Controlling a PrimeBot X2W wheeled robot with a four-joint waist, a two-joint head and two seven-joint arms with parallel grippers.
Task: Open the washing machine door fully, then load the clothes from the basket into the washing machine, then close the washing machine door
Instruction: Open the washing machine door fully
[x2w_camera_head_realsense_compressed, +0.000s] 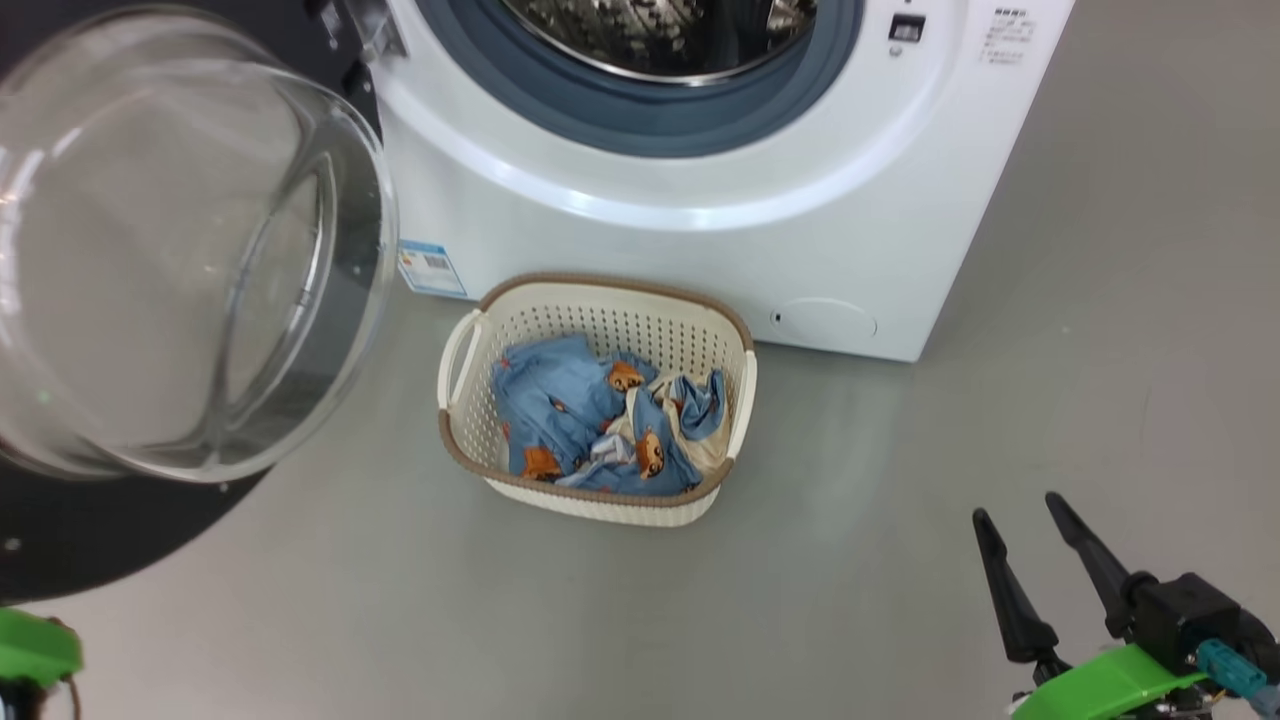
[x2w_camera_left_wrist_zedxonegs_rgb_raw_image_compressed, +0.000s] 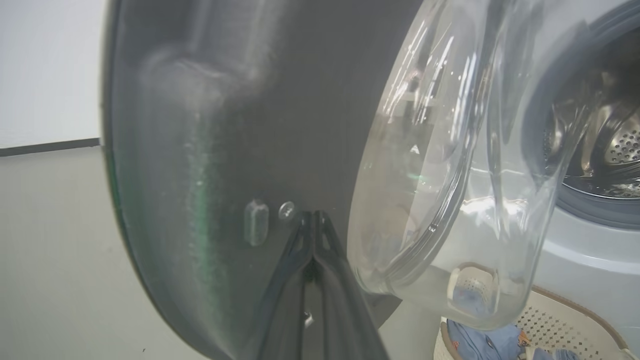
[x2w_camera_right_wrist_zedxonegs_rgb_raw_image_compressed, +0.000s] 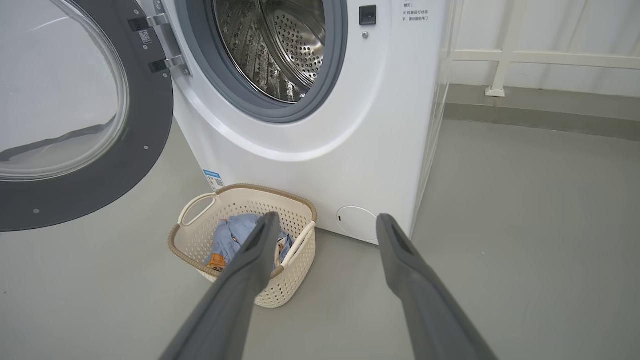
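Note:
The washing machine (x2w_camera_head_realsense_compressed: 690, 240) (x2w_camera_right_wrist_zedxonegs_rgb_raw_image_compressed: 310, 125) stands ahead with its steel drum (x2w_camera_right_wrist_zedxonegs_rgb_raw_image_compressed: 280, 45) exposed. The washing machine door (x2w_camera_head_realsense_compressed: 190, 270) (x2w_camera_right_wrist_zedxonegs_rgb_raw_image_compressed: 65, 110) is swung out to the left, its clear bowl window bulging toward me. My left gripper (x2w_camera_left_wrist_zedxonegs_rgb_raw_image_compressed: 313, 214) is shut, its tips against the door's dark inner rim (x2w_camera_left_wrist_zedxonegs_rgb_raw_image_compressed: 240, 125) beside the glass bowl (x2w_camera_left_wrist_zedxonegs_rgb_raw_image_compressed: 450, 175). The basket (x2w_camera_head_realsense_compressed: 598, 395) (x2w_camera_right_wrist_zedxonegs_rgb_raw_image_compressed: 245, 240) sits on the floor before the washer, holding the clothes (x2w_camera_head_realsense_compressed: 600, 420) (x2w_camera_right_wrist_zedxonegs_rgb_raw_image_compressed: 235, 237), blue with bear prints. My right gripper (x2w_camera_head_realsense_compressed: 1015, 515) (x2w_camera_right_wrist_zedxonegs_rgb_raw_image_compressed: 325, 222) hangs open and empty, right of the basket.
Grey floor (x2w_camera_head_realsense_compressed: 900, 600) spreads right of the basket and the machine. A round filter cap (x2w_camera_head_realsense_compressed: 825, 320) sits low on the washer front, a blue label (x2w_camera_head_realsense_compressed: 432, 268) at its lower left. A white railing (x2w_camera_right_wrist_zedxonegs_rgb_raw_image_compressed: 525, 55) runs along the wall behind.

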